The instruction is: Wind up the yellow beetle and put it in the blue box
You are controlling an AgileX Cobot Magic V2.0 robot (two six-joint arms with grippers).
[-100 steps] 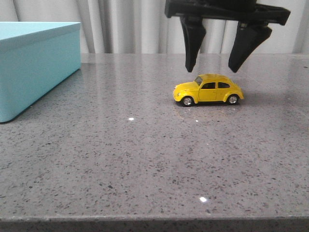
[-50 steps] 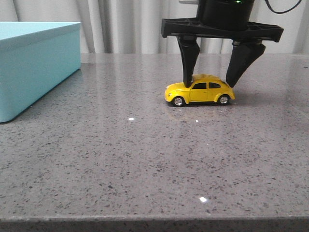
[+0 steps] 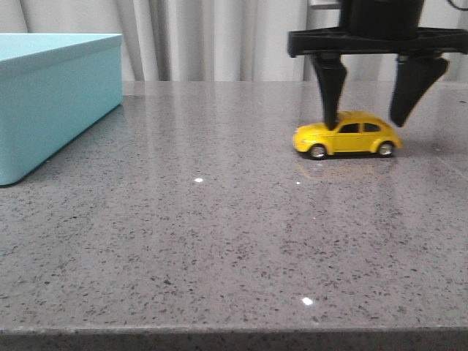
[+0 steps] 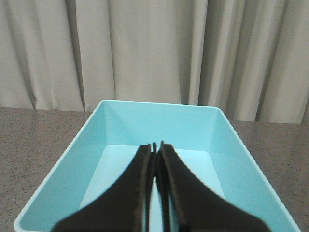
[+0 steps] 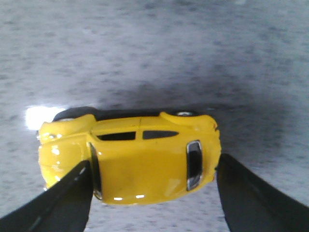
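The yellow beetle (image 3: 347, 137) stands on its wheels on the grey table, right of the middle, nose to the left. My right gripper (image 3: 364, 124) is open and straddles it lengthwise. Its left finger rests on the bonnet by the windscreen and its right finger hangs just behind the tail. In the right wrist view the beetle (image 5: 145, 145) lies between the right gripper's (image 5: 154, 162) two fingers. The blue box (image 3: 58, 102) stands at the far left. My left gripper (image 4: 155, 145) is shut and empty above the open blue box (image 4: 154, 121).
The speckled grey table (image 3: 219, 234) stretches between the box and the car, with its front edge near the bottom of the front view. A pale curtain (image 3: 219, 36) hangs behind the table.
My right gripper came down over the beetle, pushed it a little left, then moved right with the car, which now stands further right than at the start.
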